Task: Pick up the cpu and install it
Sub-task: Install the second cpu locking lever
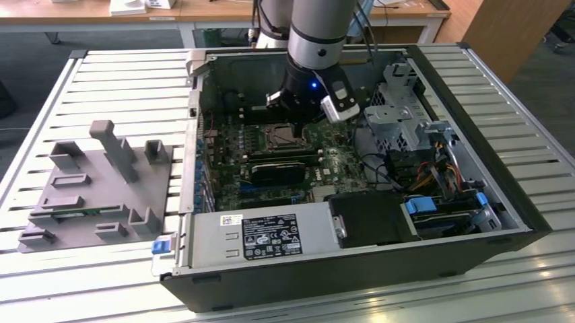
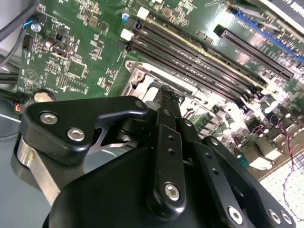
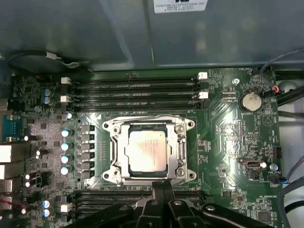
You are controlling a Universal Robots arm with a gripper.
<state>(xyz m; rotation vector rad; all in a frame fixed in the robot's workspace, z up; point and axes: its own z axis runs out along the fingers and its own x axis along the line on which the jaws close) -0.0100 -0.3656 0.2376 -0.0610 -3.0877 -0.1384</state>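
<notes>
Exterior view: gripper (image 1: 301,111) hangs inside the open computer case (image 1: 503,222), just above the socket (image 1: 281,136); second wrist view: fingers (image 2: 167,107) pressed together, empty; first wrist view: cpu (image 3: 147,151) lies seated flat in the socket frame, just beyond the fingertips, memory slots (image 3: 135,93) past it.

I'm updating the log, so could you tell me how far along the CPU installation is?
Done: the cpu lies flat inside the motherboard socket. In hand: nothing; the pincer sits shut at the socket's edge, apart from the chip. Left: nothing visible for the placement.
</notes>
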